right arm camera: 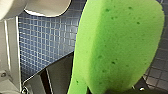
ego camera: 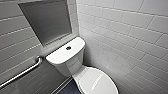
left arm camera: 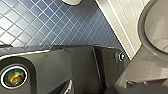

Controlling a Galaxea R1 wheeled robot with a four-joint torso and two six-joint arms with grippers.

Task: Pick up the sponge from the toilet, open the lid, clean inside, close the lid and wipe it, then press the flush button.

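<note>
The white toilet (ego camera: pixel 75 65) stands in the corner, seen from above. Its boxy tank top carries the small dark flush button (ego camera: pixel 68 48) at its centre. The oval lid (ego camera: pixel 97 81) lies shut over the bowl. In the right wrist view the bright green sponge (right arm camera: pixel 117 45) looms large and close, with my right gripper (right arm camera: pixel 113 90) shut on its end. It hangs over the blue floor. My left gripper is open, and its wrist view looks down on the blue tiled floor (left arm camera: pixel 50 25).
A metal grab bar (ego camera: pixel 22 72) runs along the left wall below a grey recessed panel (ego camera: pixel 47 20). The white tiled right wall (ego camera: pixel 130 42) stands close beside the toilet. A pale baseboard (left arm camera: pixel 117 22) borders the floor.
</note>
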